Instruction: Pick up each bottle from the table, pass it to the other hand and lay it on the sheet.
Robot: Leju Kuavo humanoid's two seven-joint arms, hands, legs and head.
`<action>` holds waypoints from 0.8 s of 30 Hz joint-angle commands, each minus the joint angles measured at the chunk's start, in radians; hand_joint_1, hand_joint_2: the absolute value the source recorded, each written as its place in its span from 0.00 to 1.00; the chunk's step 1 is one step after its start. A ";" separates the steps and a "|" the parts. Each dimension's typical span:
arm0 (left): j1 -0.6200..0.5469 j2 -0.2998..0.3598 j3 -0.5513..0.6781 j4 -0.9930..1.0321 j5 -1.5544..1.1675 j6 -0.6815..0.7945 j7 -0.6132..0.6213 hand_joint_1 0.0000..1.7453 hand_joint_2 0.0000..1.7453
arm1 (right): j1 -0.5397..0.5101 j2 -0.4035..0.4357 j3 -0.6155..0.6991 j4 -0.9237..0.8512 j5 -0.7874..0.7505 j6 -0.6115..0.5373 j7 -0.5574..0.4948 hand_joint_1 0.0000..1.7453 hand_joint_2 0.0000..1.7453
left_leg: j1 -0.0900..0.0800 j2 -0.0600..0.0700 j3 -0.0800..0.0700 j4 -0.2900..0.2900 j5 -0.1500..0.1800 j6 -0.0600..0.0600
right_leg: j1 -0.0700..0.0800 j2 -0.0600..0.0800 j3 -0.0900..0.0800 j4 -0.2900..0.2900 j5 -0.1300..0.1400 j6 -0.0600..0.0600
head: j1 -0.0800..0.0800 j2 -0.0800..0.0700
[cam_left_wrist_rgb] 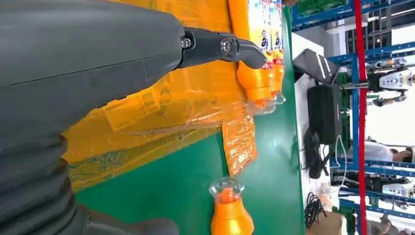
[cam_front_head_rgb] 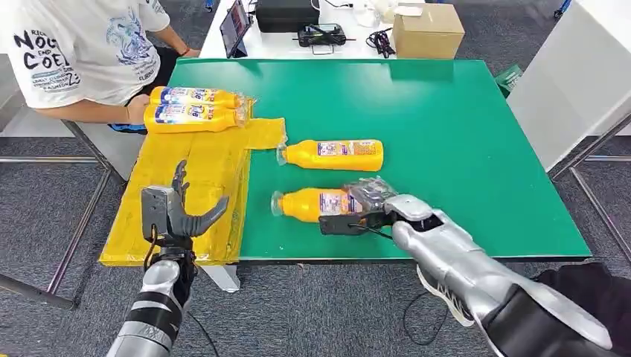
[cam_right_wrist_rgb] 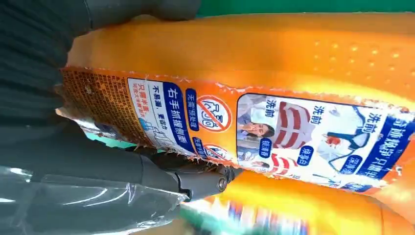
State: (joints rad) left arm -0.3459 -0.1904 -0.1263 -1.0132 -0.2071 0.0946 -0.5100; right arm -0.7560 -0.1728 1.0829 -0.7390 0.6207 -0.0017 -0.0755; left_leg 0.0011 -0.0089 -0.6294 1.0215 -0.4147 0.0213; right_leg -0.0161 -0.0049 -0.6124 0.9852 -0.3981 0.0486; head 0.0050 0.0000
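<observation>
On the green table (cam_front_head_rgb: 461, 134) lie two orange bottles. My right hand (cam_front_head_rgb: 372, 208) grips the nearer bottle (cam_front_head_rgb: 309, 204) around its base end, with its cap pointing toward the sheet. In the right wrist view this bottle's label (cam_right_wrist_rgb: 274, 122) is close up and the hand (cam_right_wrist_rgb: 73, 161) wraps it. The farther bottle (cam_front_head_rgb: 335, 155) lies free, parallel to it. Two more bottles (cam_front_head_rgb: 192, 108) lie side by side at the far end of the yellow sheet (cam_front_head_rgb: 208, 171). My left hand (cam_front_head_rgb: 177, 212) is held open above the sheet's near end, holding nothing; the left wrist view shows its fingers (cam_left_wrist_rgb: 244, 49) spread over the sheet (cam_left_wrist_rgb: 161, 112).
A person in a white T-shirt (cam_front_head_rgb: 82, 52) sits at the table's far left, one hand beside the sheet's bottles. A cardboard box (cam_front_head_rgb: 428, 30), a tablet (cam_front_head_rgb: 236, 26) and black devices stand on the white table behind. The green table's front edge runs just below my right hand.
</observation>
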 commanded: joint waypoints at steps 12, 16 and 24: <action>0.103 0.018 -0.017 -0.170 0.177 -0.128 0.081 0.00 1.00 | 0.672 0.281 -0.997 -0.828 -0.151 -0.571 -0.344 1.00 1.00 | 0.001 -0.004 0.001 0.000 -0.003 -0.001 | 0.002 -0.005 0.002 -0.001 -0.004 -0.002 | 0.000 0.000; 0.122 0.056 -0.072 -0.180 0.307 -0.312 0.095 0.00 1.00 | 0.680 0.302 -1.034 -0.769 -0.199 -0.517 -0.408 1.00 1.00 | -0.001 0.000 0.000 -0.001 -0.003 -0.001 | 0.000 -0.001 0.000 -0.001 -0.002 -0.002 | 0.000 0.000; 0.139 0.128 -0.174 -0.182 0.411 -0.544 0.065 0.00 1.00 | 0.670 0.315 -0.991 -0.594 -0.245 -0.308 -0.512 1.00 1.00 | 0.000 0.004 0.004 -0.002 -0.004 -0.002 | 0.001 0.002 0.003 -0.003 -0.002 -0.003 | 0.000 0.000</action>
State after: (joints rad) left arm -0.2059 -0.1575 -0.1843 -1.2017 0.1812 -0.3858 -0.4315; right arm -0.0729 0.1045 0.1209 -1.4881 0.3753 -0.3790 -0.5383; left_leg 0.0007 -0.0082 -0.6320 1.0209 -0.4169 0.0212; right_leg -0.0165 -0.0056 -0.6154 0.9847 -0.3993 0.0482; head 0.0050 0.0000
